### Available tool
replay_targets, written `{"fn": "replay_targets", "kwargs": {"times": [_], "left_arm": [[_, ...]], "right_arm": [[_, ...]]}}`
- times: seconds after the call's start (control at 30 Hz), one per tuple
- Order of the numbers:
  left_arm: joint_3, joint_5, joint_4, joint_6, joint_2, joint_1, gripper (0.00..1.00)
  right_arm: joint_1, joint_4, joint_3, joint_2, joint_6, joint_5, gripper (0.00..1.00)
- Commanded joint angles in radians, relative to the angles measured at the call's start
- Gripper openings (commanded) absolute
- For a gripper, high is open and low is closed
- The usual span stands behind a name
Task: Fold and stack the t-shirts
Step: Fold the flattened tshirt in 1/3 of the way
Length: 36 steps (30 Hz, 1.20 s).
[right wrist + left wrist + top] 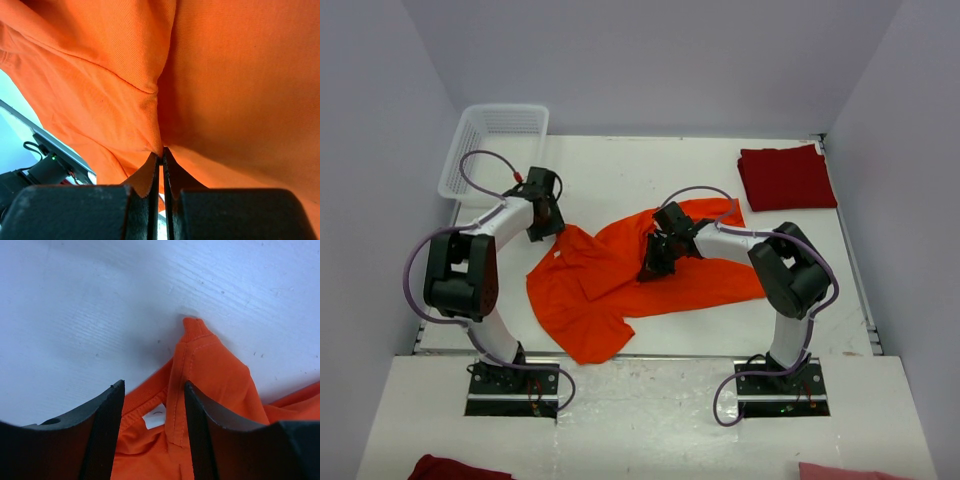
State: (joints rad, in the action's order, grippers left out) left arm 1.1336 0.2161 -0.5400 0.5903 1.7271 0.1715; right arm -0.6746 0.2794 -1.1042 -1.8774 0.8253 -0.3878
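Note:
A bright orange t-shirt (610,285) lies crumpled across the middle of the white table. My left gripper (548,226) is over its upper left tip. In the left wrist view that gripper (154,385) is open, its jaws either side of the collar seam and a white label (155,416) on the orange t-shirt (215,365). My right gripper (655,262) is over the shirt's middle. The right wrist view shows it (161,152) shut on a raised fold of the orange cloth (225,90). A dark red t-shirt (785,177) lies folded at the back right.
A white lattice basket (470,160) stands at the back left, just beyond the left arm. Walls close in the table on three sides. Dark red cloth (445,467) and pink cloth (845,471) show at the bottom edge, in front of the arm bases.

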Motion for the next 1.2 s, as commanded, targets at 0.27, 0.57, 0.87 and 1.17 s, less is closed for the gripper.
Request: {"fn": "replay_targets", "kwargs": {"times": [0.27,0.57,0.87,1.17], "left_arm": [[0.061,-0.095,0.083,-0.038,0.042,-0.056,0.52],[0.031,-0.198,0.166,-0.046,0.017,-0.056,0.56],[0.022,-0.244,0.201,-0.052,0.063,-0.076,0.52],[0.009,-0.261,0.222,-0.047,0.086,-0.081,0.4]], "right_arm": [[-0.003,-0.048,0.015,-0.014,0.0,-0.037,0.0],[-0.002,-0.062,0.026,-0.025,0.006,-0.045,0.0],[-0.003,-0.066,0.032,-0.019,0.008,-0.051,0.0],[-0.003,-0.072,0.032,-0.02,0.012,-0.057,0.0]]}}
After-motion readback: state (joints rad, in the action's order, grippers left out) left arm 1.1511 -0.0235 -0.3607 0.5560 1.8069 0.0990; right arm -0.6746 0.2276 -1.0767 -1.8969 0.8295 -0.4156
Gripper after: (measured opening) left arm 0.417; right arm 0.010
